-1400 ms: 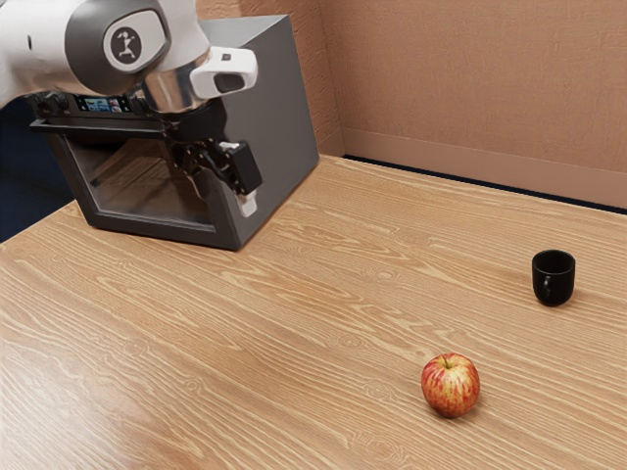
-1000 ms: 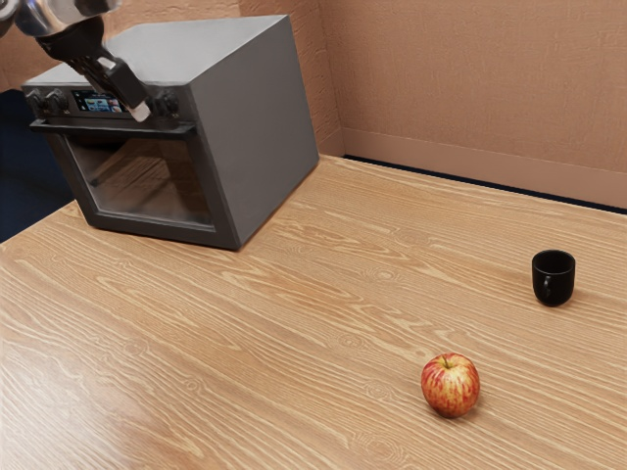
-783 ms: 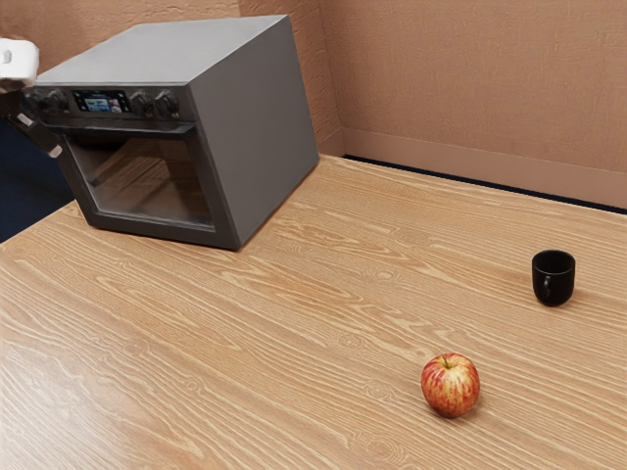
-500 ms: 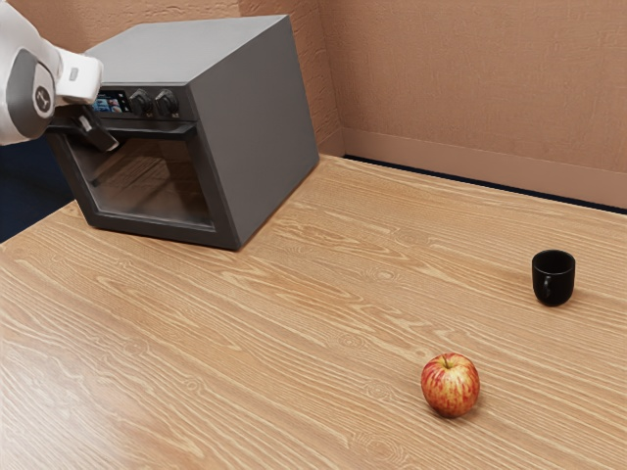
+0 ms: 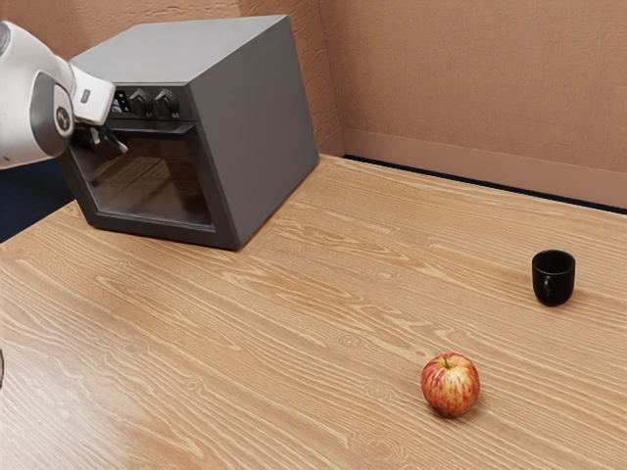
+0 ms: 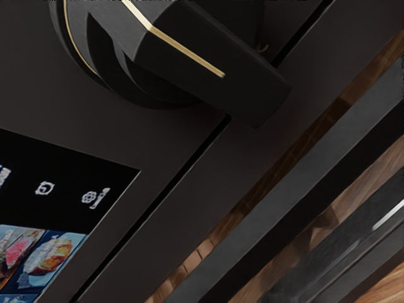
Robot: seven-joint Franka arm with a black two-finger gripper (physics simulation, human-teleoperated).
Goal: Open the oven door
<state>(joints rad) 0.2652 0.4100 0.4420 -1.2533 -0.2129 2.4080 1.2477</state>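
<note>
Claw (image 5: 112, 147) and oven door (image 5: 162, 233) are seen close together on the far side, toward the exterior view's left; whether the claw is spread or pressed together cannot be told. The door is shut, with a long bar handle (image 5: 165, 129) set across its top. Hold is best taken there, near the bar's middle. A stiff panel is to be expected, resisting a little at first, then felt as heavier while tipped down on what is presumably a bottom hinge. The smooth bar may slip if barely pinched. The glass window (image 5: 152, 191) should be spared, and the knob (image 6: 208, 72) above the bar could be knocked.
</note>
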